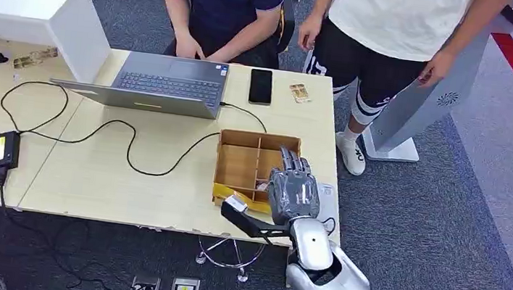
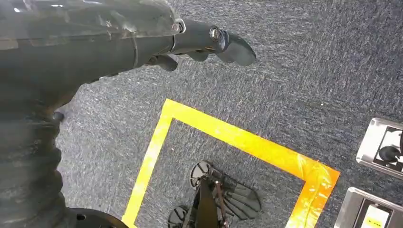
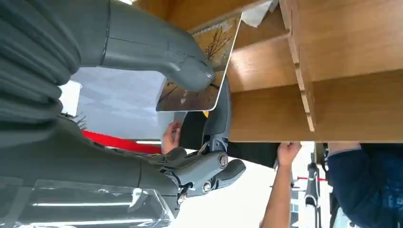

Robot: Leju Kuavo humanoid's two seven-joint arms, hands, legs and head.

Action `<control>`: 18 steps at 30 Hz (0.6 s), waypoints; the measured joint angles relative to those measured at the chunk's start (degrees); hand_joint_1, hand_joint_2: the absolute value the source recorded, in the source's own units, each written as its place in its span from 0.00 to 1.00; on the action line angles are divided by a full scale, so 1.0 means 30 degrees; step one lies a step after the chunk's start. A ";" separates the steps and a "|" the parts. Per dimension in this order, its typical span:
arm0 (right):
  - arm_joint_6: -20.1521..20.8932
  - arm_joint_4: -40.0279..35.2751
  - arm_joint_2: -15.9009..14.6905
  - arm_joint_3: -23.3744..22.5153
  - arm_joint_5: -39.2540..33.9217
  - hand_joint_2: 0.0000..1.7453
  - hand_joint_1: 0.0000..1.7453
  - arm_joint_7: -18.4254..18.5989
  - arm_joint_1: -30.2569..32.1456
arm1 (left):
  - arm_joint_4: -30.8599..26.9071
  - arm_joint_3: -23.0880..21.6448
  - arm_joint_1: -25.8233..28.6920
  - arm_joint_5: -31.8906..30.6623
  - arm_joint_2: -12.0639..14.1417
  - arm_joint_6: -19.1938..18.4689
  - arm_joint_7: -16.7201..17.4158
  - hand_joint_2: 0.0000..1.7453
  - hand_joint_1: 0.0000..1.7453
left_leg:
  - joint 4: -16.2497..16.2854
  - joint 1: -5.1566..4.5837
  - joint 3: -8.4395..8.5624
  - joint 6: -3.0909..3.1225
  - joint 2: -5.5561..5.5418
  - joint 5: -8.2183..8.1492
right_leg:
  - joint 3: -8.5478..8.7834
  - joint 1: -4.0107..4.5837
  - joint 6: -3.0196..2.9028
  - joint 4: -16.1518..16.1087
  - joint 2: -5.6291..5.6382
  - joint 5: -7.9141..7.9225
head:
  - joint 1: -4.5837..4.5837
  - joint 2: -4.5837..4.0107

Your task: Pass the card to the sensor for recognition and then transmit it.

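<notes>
The right hand (image 3: 190, 95) is pinching the card (image 3: 202, 71) over the wooden box (image 1: 255, 161); the thin grip risks it slipping back in.

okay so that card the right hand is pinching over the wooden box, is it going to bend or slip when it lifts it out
The card looks thin, flat and straight-edged, so it is probably stiff and light. Its face looks glossy, so it could slide, since the right hand pinches it only near one edge between thumb and a finger. The wooden box has dividers close by, which a tilted card might catch on.
</notes>
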 joint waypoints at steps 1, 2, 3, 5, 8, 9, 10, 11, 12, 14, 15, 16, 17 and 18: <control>-0.0124 -0.0029 0.0000 0.0000 0.0095 1.00 1.00 0.0066 -0.0049 | 0.0000 0.0000 0.0000 0.0007 0.0000 0.0022 -0.0021 1.00 0.00 | 0.0000 0.0000 0.0000 0.0000 0.0000 0.0001 | 0.0000 0.0000 0.0000 0.0000 0.0000 0.0001 | 0.0000 0.0007; -0.0452 -0.0183 -0.0007 -0.0015 0.0350 1.00 1.00 0.0168 -0.0116 | 0.0000 0.0000 0.0003 0.0015 0.0000 0.0030 -0.0059 1.00 0.00 | 0.0000 0.0000 0.0000 0.0000 0.0000 0.0001 | 0.0000 0.0000 0.0000 0.0000 0.0001 0.0001 | 0.0000 0.0007; -0.0626 -0.0487 -0.0044 -0.0051 0.0626 1.00 1.00 0.0335 -0.0225 | 0.0000 0.0000 0.0009 0.0022 0.0000 0.0030 -0.0167 1.00 0.00 | 0.0001 0.0000 0.0000 0.0000 0.0002 0.0001 | -0.0001 0.0000 0.0000 0.0000 0.0003 0.0001 | -0.0007 0.0007; -0.0670 -0.1215 -0.0160 -0.0167 0.1099 1.00 1.00 0.0640 -0.0501 | -0.0007 0.0000 0.0010 0.0087 0.0000 0.0030 -0.0277 1.00 0.00 | 0.0003 0.0000 0.0006 -0.0001 0.0006 0.0002 | -0.0002 -0.0001 0.0000 0.0000 0.0011 0.0002 | -0.0007 0.0007; -0.0670 -0.2931 -0.0481 -0.0598 0.2391 1.00 1.00 0.0984 -0.0915 | 0.0000 0.0000 0.0050 0.0124 0.0000 0.0081 -0.0379 1.00 0.00 | 0.0005 -0.0001 0.0009 -0.0001 0.0007 0.0003 | -0.0002 -0.0001 0.0000 0.0000 0.0016 0.0003 | -0.0007 0.0007; -0.0656 -0.3646 -0.0655 -0.0779 0.2846 1.00 1.00 0.1100 -0.1054 | -0.0007 0.0000 0.0072 0.0131 0.0000 0.0117 -0.0394 1.00 0.00 | 0.0005 -0.0002 0.0010 -0.0001 0.0009 0.0003 | -0.0003 -0.0002 0.0000 0.0000 0.0018 0.0003 | 0.0000 0.0007; -0.0633 -0.4374 -0.0795 -0.0977 0.3214 1.00 1.00 0.1115 -0.1204 | 0.0000 0.0000 0.0091 0.0131 0.0000 0.0161 -0.0408 1.00 0.00 | 0.0006 -0.0002 0.0012 -0.0001 0.0011 0.0003 | -0.0003 -0.0002 0.0000 0.0000 0.0022 0.0003 | -0.0007 0.0007; -0.0589 -0.5191 -0.0948 -0.1181 0.3445 1.00 1.00 0.1115 -0.1331 | 0.0000 0.0000 0.0095 0.0131 0.0000 0.0190 -0.0408 1.00 0.00 | 0.0006 -0.0002 0.0012 -0.0001 0.0012 0.0003 | -0.0003 -0.0002 0.0000 0.0000 0.0025 0.0003 | -0.0007 0.0007; -0.0575 -0.5649 -0.1094 -0.1363 0.3563 1.00 1.00 0.1115 -0.1445 | 0.0000 0.0000 0.0096 0.0131 0.0000 0.0205 -0.0415 1.00 0.00 | 0.0006 -0.0002 0.0012 -0.0001 0.0012 0.0003 | -0.0003 -0.0003 0.0000 0.0000 0.0025 0.0003 | 0.0000 0.0007; -0.0611 -0.6992 -0.1312 -0.1625 0.3897 1.00 1.00 0.1151 -0.1703 | 0.0000 0.0000 0.0094 0.0132 0.0000 0.0233 -0.0415 1.00 0.00 | 0.0006 -0.0002 0.0014 -0.0001 0.0018 0.0003 | -0.0004 -0.0003 0.0000 0.0000 0.0032 0.0003 | -0.0007 0.0007; -0.0707 -0.7506 -0.1392 -0.1778 0.4095 1.00 1.00 0.1151 -0.1802 | 0.0000 0.0000 0.0094 0.0138 0.0000 0.0256 -0.0423 1.00 0.00 | 0.0006 -0.0002 0.0014 -0.0001 0.0019 0.0003 | -0.0005 -0.0003 0.0000 0.0000 0.0033 0.0003 | 0.0000 0.0007; -0.0853 -0.8067 -0.1479 -0.1968 0.4263 1.00 1.00 0.1158 -0.1916 | -0.0007 0.0000 0.0094 0.0138 0.0000 0.0270 -0.0437 1.00 0.00 | 0.0006 -0.0002 0.0013 -0.0001 0.0019 0.0003 | -0.0006 -0.0003 0.0000 0.0000 0.0033 0.0003 | 0.0000 0.0007; -0.0954 -0.8534 -0.1545 -0.2099 0.4364 1.00 1.00 0.1151 -0.2084 | 0.0000 0.0000 0.0094 0.0138 0.0000 0.0285 -0.0474 1.00 0.00 | 0.0005 -0.0002 0.0015 -0.0001 0.0019 0.0003 | -0.0006 -0.0003 0.0000 0.0000 0.0035 0.0004 | 0.0000 0.0007; -0.1005 -0.9083 -0.1610 -0.2214 0.4415 1.00 1.00 0.1151 -0.2243 | 0.0000 0.0000 0.0084 0.0138 0.0000 0.0314 -0.0488 1.00 0.00 | 0.0005 -0.0002 0.0018 -0.0001 0.0020 0.0003 | -0.0005 -0.0003 0.0000 0.0000 0.0035 0.0004 | -0.0007 0.0007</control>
